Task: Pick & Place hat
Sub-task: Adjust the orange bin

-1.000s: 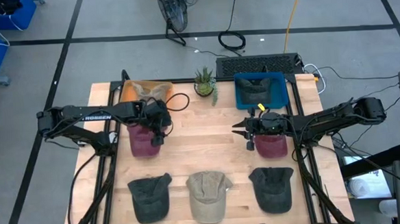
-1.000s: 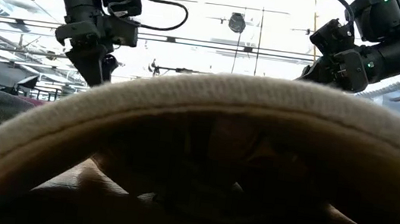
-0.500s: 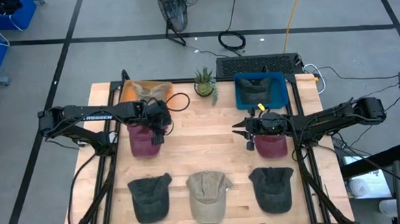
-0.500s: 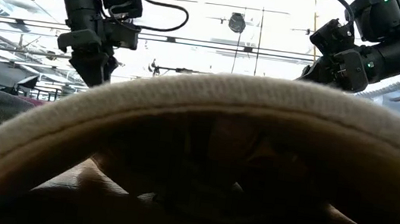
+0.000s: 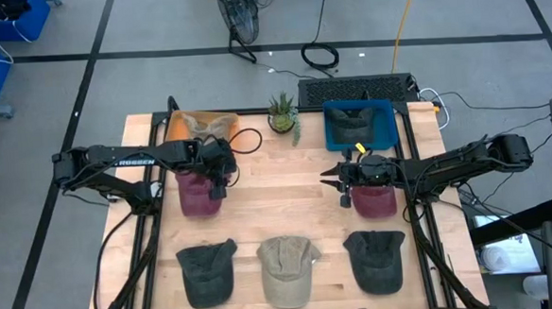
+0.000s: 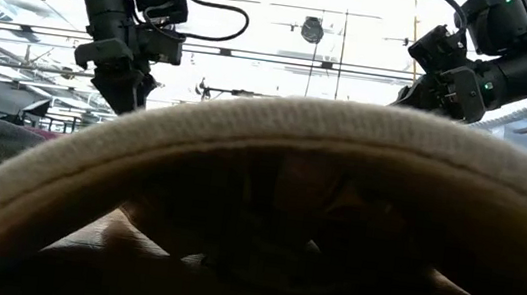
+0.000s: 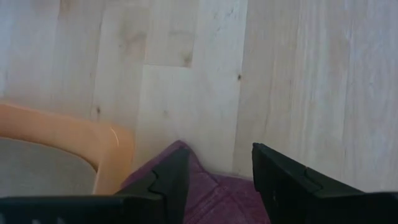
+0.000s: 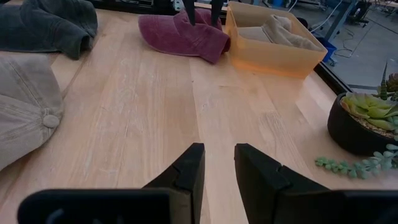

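Maroon hat lies between the left gripper's parted fingers.

Matt pale wood is seen on the surface; soft cloth on the maroon hat; translucent orange plastic on the bin.

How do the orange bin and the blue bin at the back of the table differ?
The orange bin sits at the back on the left arm's side and holds a tan hat; the blue bin sits at the back on the right arm's side and holds a dark hat. A maroon hat lies right in front of the orange one, with the left hand over it. Both are open, rectangular bins.
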### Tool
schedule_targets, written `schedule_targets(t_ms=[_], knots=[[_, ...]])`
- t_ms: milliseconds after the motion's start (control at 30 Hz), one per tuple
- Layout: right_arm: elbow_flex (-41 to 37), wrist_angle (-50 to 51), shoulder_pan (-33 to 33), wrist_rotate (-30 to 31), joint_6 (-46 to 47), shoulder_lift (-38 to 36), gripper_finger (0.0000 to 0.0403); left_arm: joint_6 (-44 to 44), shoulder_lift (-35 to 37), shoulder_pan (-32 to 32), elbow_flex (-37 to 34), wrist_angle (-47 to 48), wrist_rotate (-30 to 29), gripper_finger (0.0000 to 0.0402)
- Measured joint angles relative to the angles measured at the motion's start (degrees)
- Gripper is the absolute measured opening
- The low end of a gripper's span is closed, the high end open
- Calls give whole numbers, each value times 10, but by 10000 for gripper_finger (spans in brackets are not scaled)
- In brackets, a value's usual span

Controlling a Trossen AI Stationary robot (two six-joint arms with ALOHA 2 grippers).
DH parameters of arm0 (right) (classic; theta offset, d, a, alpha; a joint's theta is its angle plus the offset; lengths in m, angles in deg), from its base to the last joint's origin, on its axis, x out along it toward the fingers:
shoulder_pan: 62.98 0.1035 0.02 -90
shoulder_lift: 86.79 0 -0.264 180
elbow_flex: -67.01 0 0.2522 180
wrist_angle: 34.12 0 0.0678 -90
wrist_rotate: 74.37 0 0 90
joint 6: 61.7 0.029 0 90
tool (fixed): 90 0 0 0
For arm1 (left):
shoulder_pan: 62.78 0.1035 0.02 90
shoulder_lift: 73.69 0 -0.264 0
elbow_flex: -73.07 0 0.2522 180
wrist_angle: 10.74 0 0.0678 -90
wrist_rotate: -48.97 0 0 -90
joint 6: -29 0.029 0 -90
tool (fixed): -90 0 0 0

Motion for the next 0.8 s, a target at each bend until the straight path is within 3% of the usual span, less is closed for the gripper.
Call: schedule_targets(t_ms=[100,300,800], knots=[[0,0,0,0,0,0,77,3,0,0,0,4,-9,190],[0,0,0,0,2,0,77,25,0,10,0,18,-100,192],[0,-1,0,2,0,0,77,70,-62,95,1,13,-114,154]])
